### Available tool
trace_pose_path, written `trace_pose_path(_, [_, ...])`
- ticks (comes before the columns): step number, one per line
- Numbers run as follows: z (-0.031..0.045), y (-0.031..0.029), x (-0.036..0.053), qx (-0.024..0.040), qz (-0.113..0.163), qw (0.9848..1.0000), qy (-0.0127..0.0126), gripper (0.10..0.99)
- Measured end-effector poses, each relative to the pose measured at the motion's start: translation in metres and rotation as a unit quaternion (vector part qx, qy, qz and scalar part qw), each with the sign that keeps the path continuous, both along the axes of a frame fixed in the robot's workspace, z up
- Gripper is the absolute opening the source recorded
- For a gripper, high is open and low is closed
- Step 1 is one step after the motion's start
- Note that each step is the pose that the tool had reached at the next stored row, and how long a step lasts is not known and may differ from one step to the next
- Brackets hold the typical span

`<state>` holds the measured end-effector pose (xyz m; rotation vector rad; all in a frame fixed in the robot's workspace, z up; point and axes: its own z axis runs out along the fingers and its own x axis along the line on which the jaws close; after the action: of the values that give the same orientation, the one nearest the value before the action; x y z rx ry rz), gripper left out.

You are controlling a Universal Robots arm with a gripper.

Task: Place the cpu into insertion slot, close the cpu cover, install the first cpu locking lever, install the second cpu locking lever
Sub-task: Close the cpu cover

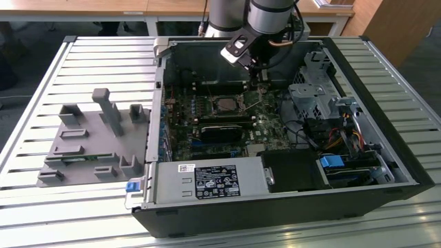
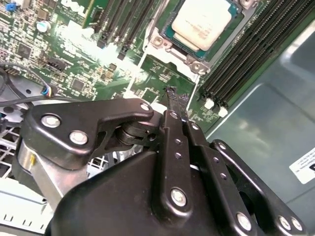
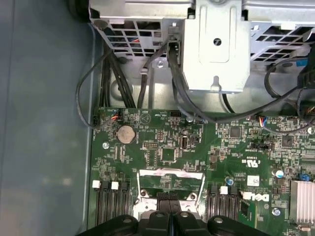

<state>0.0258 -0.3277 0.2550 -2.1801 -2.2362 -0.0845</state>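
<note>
Well, from where I stand the gripper (image 2: 176, 98) has its two dark fingers (image 2: 173, 128) pressed flat together with no gap between them and nothing visibly held. Its tips sit right at the free edge of the cpu cover (image 3: 170, 173); I can't tell whether they actually touch it. The cover is swung up off the insertion slot (image 2: 199, 65), a thin metal frame with green board showing through its window.

The cpu (image 2: 202, 22) lies flat in the insertion slot, pale silvery top up, uncovered, just beyond the fingertips. Long black memory slots (image 2: 246, 54) run close along both sides of the insertion slot. All of this sits on the green motherboard (image 3: 167, 147), where a round coin battery (image 3: 125, 132) lies a little way from the slot. Past it, black cables (image 3: 88, 98) loop towards a grey metal drive cage (image 3: 216, 49).

In the exterior view the arm (image 1: 269, 15) reaches down into the open computer case (image 1: 276, 217), ending just beside the insertion slot on the exterior view's right. A boxed power supply (image 1: 206, 181) lies at the near wall, well away from the slot. Outside the case, far from the slot on the exterior view's left, a grey moulded fixture (image 1: 96, 139) rests on the slatted table (image 1: 69, 217).
</note>
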Motion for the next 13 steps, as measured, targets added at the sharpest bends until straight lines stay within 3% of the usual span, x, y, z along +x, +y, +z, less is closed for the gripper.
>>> trace_pose_path(3, [-0.0001,-0.0027,0.0016,0.0001,0.000,1.0000,0.0000,0.106])
trace_pose_path(10, [-0.0012,-0.0015,0.0107,0.0001,-0.012,0.9999,0.0001,0.106])
trace_pose_path(13, [-0.0025,-0.0010,0.0189,0.0000,-0.013,0.9999,0.0002,0.106])
